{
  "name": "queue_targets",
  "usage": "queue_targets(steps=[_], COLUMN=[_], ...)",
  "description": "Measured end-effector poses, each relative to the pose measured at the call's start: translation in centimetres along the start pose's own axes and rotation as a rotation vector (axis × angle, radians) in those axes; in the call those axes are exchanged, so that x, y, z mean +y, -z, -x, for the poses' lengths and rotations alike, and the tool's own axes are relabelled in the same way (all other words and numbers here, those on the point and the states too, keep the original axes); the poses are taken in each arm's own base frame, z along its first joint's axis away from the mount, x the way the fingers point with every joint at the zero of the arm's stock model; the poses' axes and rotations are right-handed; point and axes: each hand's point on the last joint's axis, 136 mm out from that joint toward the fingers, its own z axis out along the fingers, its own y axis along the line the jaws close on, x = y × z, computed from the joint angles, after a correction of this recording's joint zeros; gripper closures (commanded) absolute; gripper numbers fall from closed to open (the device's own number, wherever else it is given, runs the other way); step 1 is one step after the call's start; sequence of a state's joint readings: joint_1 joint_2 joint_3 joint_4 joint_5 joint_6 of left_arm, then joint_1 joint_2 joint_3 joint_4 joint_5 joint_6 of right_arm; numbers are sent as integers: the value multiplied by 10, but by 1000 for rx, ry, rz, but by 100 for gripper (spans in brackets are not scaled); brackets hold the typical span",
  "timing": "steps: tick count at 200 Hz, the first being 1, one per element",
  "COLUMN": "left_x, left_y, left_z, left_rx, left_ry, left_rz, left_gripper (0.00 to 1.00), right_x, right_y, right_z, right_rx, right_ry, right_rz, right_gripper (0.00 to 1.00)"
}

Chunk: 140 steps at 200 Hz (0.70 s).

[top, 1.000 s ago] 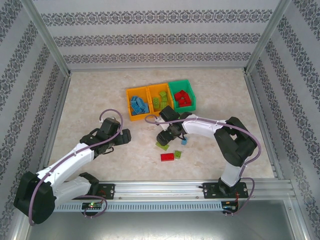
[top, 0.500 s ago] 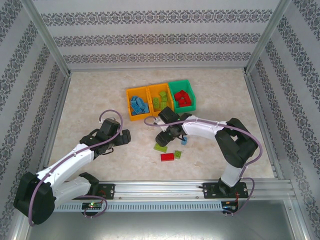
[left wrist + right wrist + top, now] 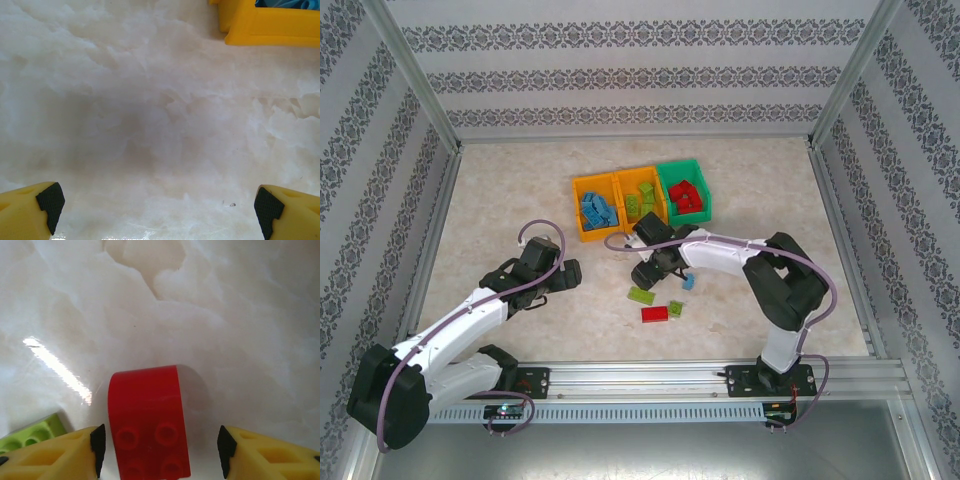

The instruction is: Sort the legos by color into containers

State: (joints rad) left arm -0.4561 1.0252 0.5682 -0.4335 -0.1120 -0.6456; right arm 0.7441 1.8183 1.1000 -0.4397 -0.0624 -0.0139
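Red brick (image 3: 150,420): studs showing, between the fingers of the right gripper (image 3: 161,449), low over the table (image 3: 225,305).
Right fingers: half apart; left pad at the brick's side, right pad clear of it.
Step in hand: likely the grasp; centre the brick, squeeze evenly, lift straight.
Destination: green bin (image 3: 683,190), one o'clock from that gripper.
In the way: lime brick (image 3: 30,435), eight o'clock, beside the left finger; may snag.
Left gripper (image 3: 157,206): fingers wide, holding nothing; orange bin (image 3: 270,27) at one o'clock.
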Motion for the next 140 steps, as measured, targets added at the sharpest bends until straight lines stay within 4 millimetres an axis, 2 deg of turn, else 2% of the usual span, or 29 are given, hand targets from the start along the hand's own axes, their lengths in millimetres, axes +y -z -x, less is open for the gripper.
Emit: queue_targets(steps=[28, 59, 86, 112, 132, 140], left_x=[0, -2, -5, -9, -17, -22], left_y=[0, 0, 0, 1, 1, 2], left_z=[0, -2, -3, -6, -7, -8], left_rx=[2, 10, 19, 34, 38, 39], left_ry=[0, -1, -12, -37, -69, -90], left_rz=[-3, -14, -30, -53, -86, -105], left_gripper=[1, 0, 0, 0, 0, 0], right_x=[-4, -7, -8, -24, -58, -79], right_y=[-5, -5, 0, 27, 59, 72], right_z=[-2, 1, 4, 17, 38, 44], right_rx=[29, 24, -3, -103, -229, -276], right_ry=[4, 7, -22, -104, -236, -305], right_rz=[-21, -36, -33, -23, -36, -52], right_gripper=[45, 64, 70, 72, 73, 73])
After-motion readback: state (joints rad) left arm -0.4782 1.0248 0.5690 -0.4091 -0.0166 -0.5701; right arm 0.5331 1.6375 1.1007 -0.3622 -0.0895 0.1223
